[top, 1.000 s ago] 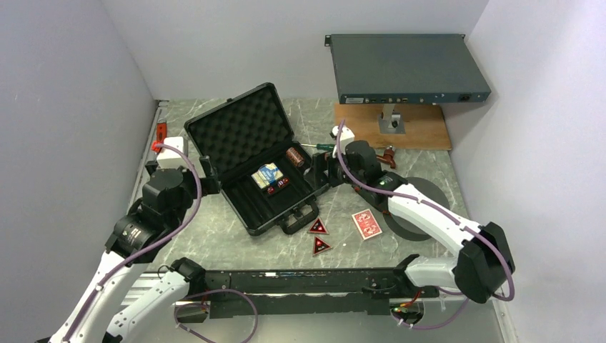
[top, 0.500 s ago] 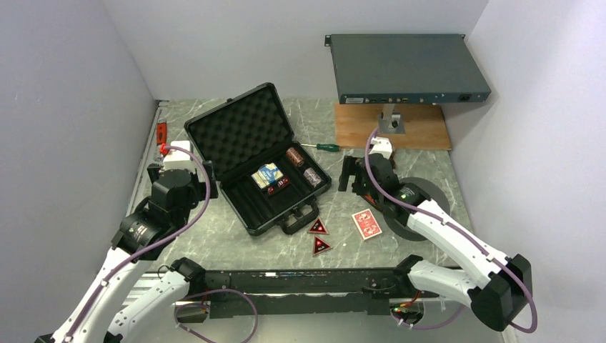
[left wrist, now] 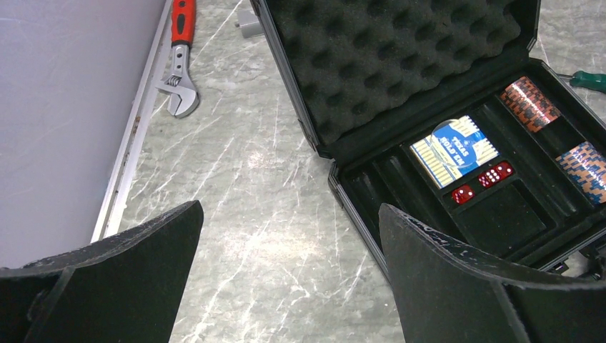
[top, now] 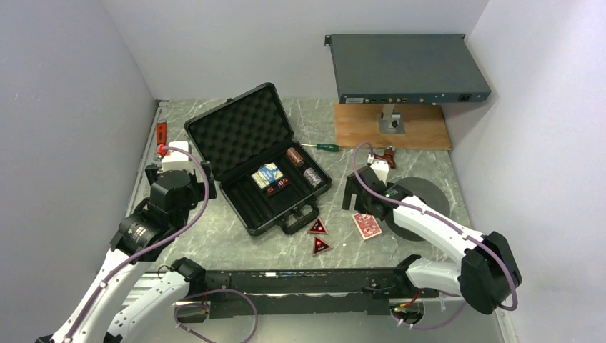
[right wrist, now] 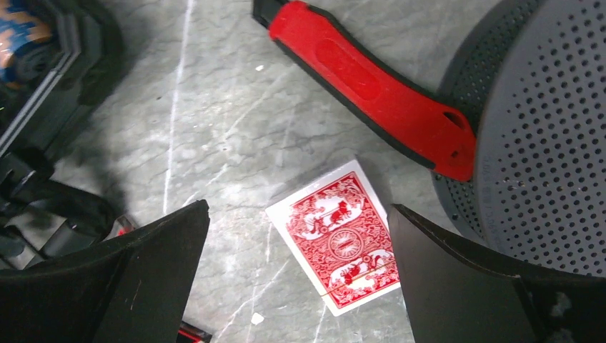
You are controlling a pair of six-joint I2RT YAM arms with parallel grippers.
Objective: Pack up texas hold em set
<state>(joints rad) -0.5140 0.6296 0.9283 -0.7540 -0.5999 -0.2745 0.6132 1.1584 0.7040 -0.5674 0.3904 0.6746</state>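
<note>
My right gripper (right wrist: 296,286) hangs with fingers spread wide, holding nothing, over the red card deck (right wrist: 341,245). The deck lies flat on the tabletop toward the near edge, between my fingers in the wrist view. The briefcase (top: 239,132) sits open mid-tabletop, left of the deck, with the blue deck (left wrist: 455,150) and two chip rolls (left wrist: 529,102) in its tray. Two triangular tokens (top: 319,227) lie between the case and the red deck. My left gripper (left wrist: 289,279) is also spread and empty, by the case's left side.

White-shelled arms (top: 429,220) — black joints (top: 489,271), purple cables (top: 206,187) looping alongside.
</note>
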